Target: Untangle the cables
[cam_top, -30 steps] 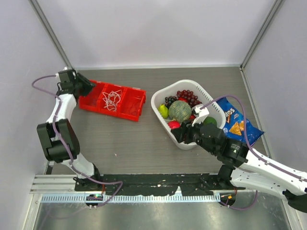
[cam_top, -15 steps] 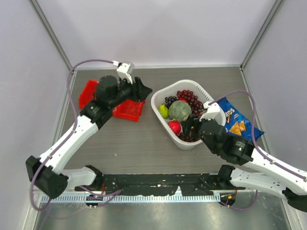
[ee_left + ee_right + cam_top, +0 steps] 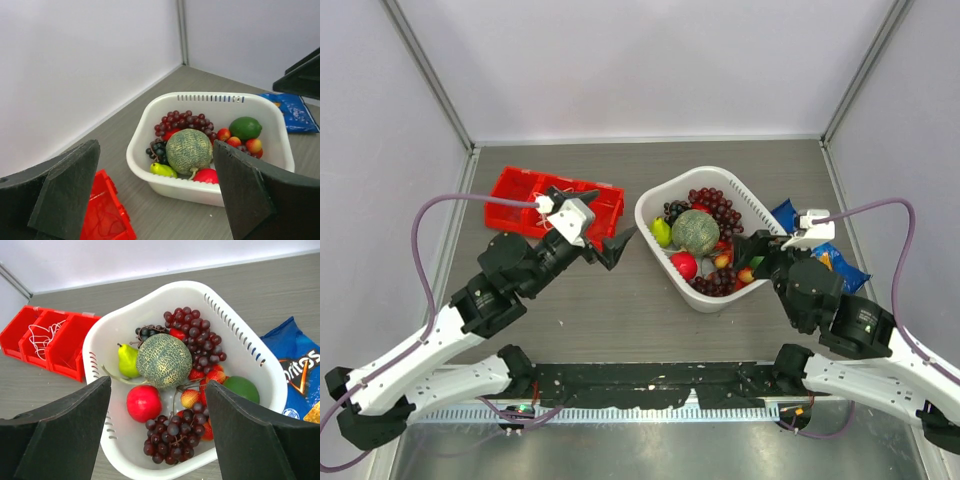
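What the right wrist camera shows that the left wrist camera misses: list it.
Only the right wrist view: the white cords inside the red bin. Both: a corner post of the walls, that bin, the white basket, melon, grapes, lime and blue chip bag.

Bright, even overhead light floods the scene, leaving only faint, soft shadows beside the white basket (image 3: pixel 645 222) and a dull sheen on the steel ledge (image 3: pixel 620 448), while the near black fingers (image 3: pixel 65 195) in both wrist views read slightly soft.
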